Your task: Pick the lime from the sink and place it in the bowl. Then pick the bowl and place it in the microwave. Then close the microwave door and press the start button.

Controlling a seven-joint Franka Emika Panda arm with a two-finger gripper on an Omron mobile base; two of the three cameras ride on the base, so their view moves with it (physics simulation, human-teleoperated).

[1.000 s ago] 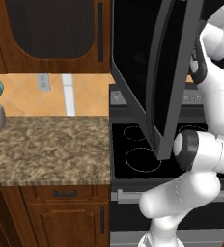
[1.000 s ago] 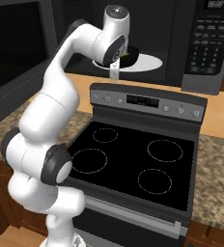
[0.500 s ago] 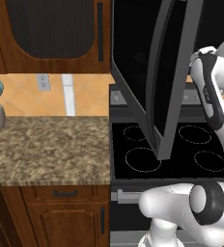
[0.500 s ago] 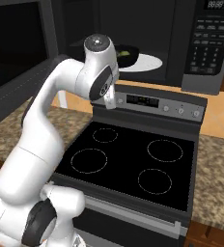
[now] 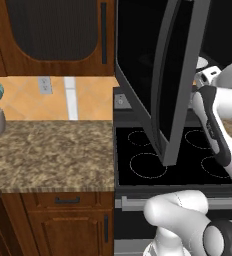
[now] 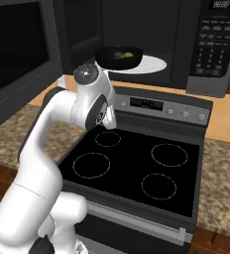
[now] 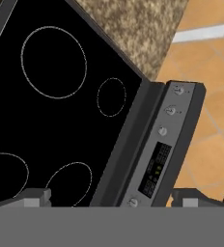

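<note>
Two of the task's steps look finished: the black bowl [image 6: 118, 57] sits inside the open microwave [image 6: 156, 30], on the near edge of the white turntable plate [image 6: 149, 63], with the lime [image 6: 128, 54] showing yellow-green inside it.

What has changed over the last second is the arm [image 6: 62, 114]. It was up at the mouth of the oven, with the hand right by the bowl. Half a second ago it had dropped to the level of the stove's control panel [image 6: 161, 106], and now it has folded lower and back, so the wrist hangs over the rear left of the cooktop [image 6: 137, 163]. The bowl has not moved with it — it stays where it was set.

From the hand camera the gripper [image 7: 111, 198] looks down on the cooktop [image 7: 51, 120] and the control panel [image 7: 157, 159]. Its two finger tips [image 7: 33, 197] stand wide apart at the bottom corners with nothing between them, so the release is complete and the hand is free.

That leaves the door and the button. The microwave door [image 5: 175, 85] hangs fully swung out to the left of the opening, seen nearly edge-on from the left camera and as a broad dark panel [image 6: 18, 49] from the right. My reading is that the retreat clears the cavity so the arm can come round behind that panel and push it shut — then go to the keypad [image 6: 213, 44], where I cannot tell which key is start.
</note>
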